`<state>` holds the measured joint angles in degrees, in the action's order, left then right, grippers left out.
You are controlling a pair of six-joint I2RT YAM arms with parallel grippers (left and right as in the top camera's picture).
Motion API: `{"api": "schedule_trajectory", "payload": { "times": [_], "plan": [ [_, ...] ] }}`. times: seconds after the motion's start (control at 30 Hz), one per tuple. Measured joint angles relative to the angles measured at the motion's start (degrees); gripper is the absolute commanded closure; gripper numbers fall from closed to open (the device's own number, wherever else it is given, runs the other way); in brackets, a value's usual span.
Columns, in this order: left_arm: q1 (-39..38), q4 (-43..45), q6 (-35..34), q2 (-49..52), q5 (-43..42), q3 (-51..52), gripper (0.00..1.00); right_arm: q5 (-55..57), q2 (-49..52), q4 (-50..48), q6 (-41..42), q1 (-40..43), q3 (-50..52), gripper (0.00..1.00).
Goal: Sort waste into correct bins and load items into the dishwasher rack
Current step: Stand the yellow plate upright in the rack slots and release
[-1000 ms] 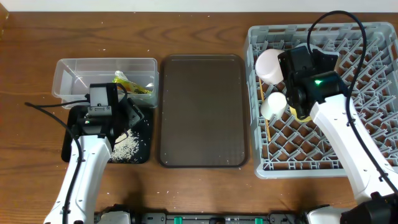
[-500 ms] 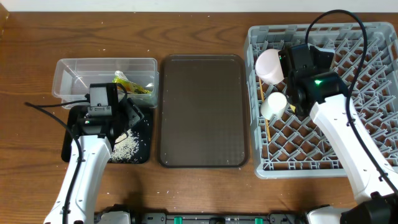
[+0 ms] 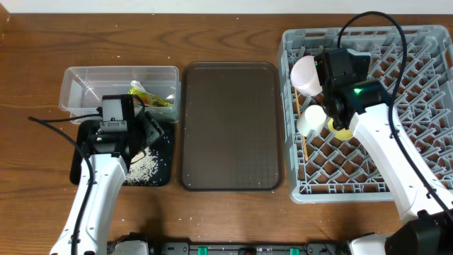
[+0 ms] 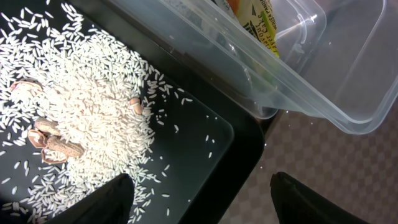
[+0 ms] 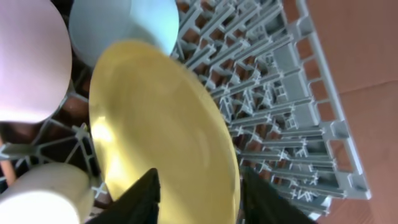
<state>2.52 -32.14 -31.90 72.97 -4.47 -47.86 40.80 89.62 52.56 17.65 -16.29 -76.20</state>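
Two fingers of the right gripper (image 5: 199, 177): parted, one to each side of the plate's rim, with a gap far wider than the rim. As far as the wrist view shows, they are not pinching it.

One yellow plate (image 5: 155, 118): on edge and tilted inside the dishwasher rack (image 5: 280, 124). Its foot is hidden behind the fingers, so whether pegs hold it cannot be told.

One small white cup (image 5: 43, 193): in the rack, just beside the plate's lower left.

One white bowl (image 5: 25, 62) and one light blue bowl (image 5: 124, 25): beyond the plate, toward the rack's far left corner. The blue one sits close behind the plate's upper rim; touching or apart is unclear.

Handling note, the step judged to be letting go of the plate:
- Spread the jaws fully first.
- Draw back along the plate's own plane, so neither finger drags the rim.
- Go slowly, since a tilted plate could tip onto the cup or slide against the blue bowl.
- Check for a lean before leaving.

One left gripper (image 4: 200, 180), across the table: jaws wide with nothing between them. It hovers over the black tray (image 4: 211, 149), which holds the rice grains (image 4: 93, 106).

One clear tub (image 4: 323, 81): just beside that tray, with the snack wrapper (image 4: 255, 18) inside.
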Motion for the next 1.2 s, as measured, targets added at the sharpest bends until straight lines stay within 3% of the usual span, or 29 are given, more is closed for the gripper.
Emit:
{"api": "schedule_trajectory", "payload": {
  "times": [0.17, 0.4, 0.47, 0.7, 1.2],
  "plan": [
    [0.0, 0.0, 0.0, 0.0, 0.0, 0.0, 0.26, 0.6, -0.3, -4.4, -3.3, 0.0, 0.0, 0.15],
    [0.0, 0.0, 0.0, 0.0, 0.0, 0.0, 0.26, -8.7, -3.5, -12.4, -5.3, 0.0, 0.0, 0.08],
    [0.0, 0.0, 0.0, 0.0, 0.0, 0.0, 0.06, -14.1, -4.4, -14.8, -6.6, 0.0, 0.0, 0.01],
    [0.0, -0.4, 0.0, 0.0, 0.0, 0.0, 0.03, -31.1, -4.9, -16.8, -9.8, -0.1, 0.0, 0.01],
    [0.0, -0.4, 0.0, 0.0, 0.0, 0.0, 0.02, -36.3, -4.9, -12.6, -10.6, -0.1, 0.0, 0.01]
  ]
}}
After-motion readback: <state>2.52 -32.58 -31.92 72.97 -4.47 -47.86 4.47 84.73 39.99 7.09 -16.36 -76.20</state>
